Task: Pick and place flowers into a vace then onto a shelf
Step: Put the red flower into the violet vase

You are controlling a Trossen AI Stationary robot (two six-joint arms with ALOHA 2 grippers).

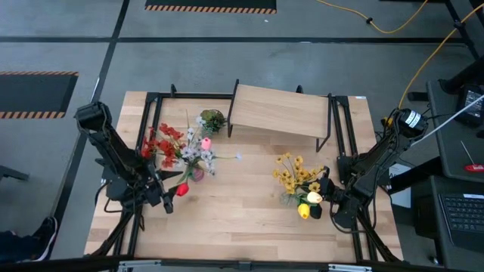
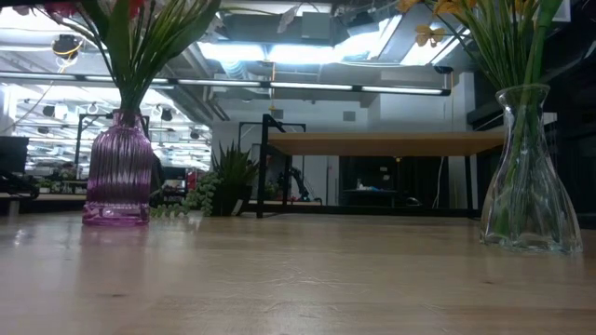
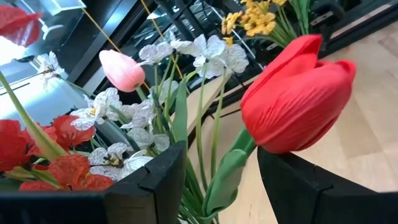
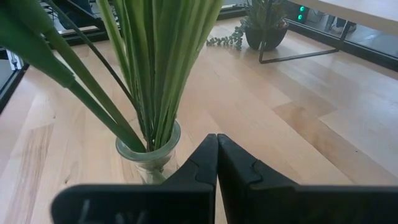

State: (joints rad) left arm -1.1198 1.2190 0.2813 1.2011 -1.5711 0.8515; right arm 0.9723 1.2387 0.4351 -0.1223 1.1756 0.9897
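Bare tabletop (image 1: 242, 219) fills the near side, wide and open. Behind it the shelf (image 1: 276, 113) runs crosswise along the far edge. Left gripper (image 1: 168, 198), jaws open, flanks a red tulip (image 1: 181, 190) whose bud tilts outward from the purple vase (image 2: 116, 172). Right gripper (image 1: 327, 198) (jaws closed, holding nothing) faces the glass vase (image 2: 528, 177), stems upright.

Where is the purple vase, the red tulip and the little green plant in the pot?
Purple vase (image 2: 116, 172), low view, on its ribbed glass body.
Red tulip (image 3: 292, 99), left wrist view, on the middle of the bud.
Potted green plant (image 1: 212, 121), high view, on its leafy top.
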